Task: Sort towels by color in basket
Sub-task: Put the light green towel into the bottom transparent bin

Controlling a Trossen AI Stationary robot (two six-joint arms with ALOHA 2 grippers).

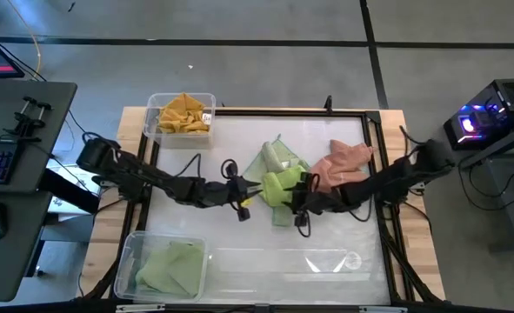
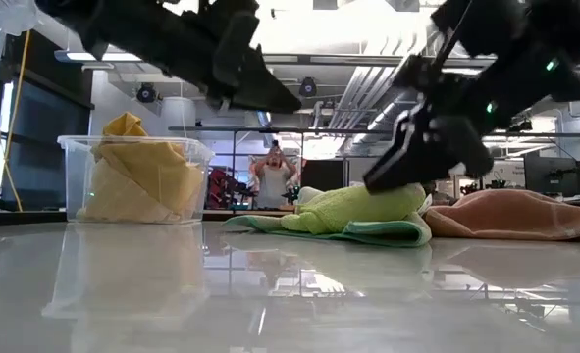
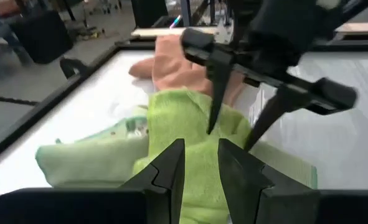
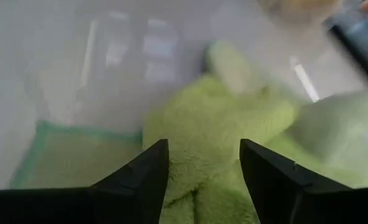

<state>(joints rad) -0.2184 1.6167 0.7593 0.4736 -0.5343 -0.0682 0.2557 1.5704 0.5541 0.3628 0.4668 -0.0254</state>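
Observation:
Mid-table lies a pile of towels: a lime green towel (image 1: pixel 283 185) rests on a pale green one (image 1: pixel 274 157), with a salmon pink towel (image 1: pixel 345 163) beside it toward the right edge. My right gripper (image 1: pixel 297 198) is open, slanting down, its fingertips (image 3: pixel 210 127) at the top of the lime green towel (image 4: pixel 221 124). My left gripper (image 1: pixel 243 198) hangs in the air left of the pile. Its fingers stand a narrow gap apart (image 3: pixel 201 163) with nothing between them. My right gripper comes at the lime green towel's top (image 3: pixel 190 112) slanting down from the table's right side, with its fingers apart. Its fingertips stand right at the cloth. I cannot tell whether they touch it.
A clear bin with mustard yellow towels (image 1: pixel 183 115) stands at the far left. Another clear bin with pale green towels (image 1: pixel 163 265) stands at the near left. A clear container (image 1: pixel 330 259) lies near the front edge. A black frame (image 1: pixel 374 156) borders the white surface. A person (image 2: pixel 273 169) stands in the room behind.

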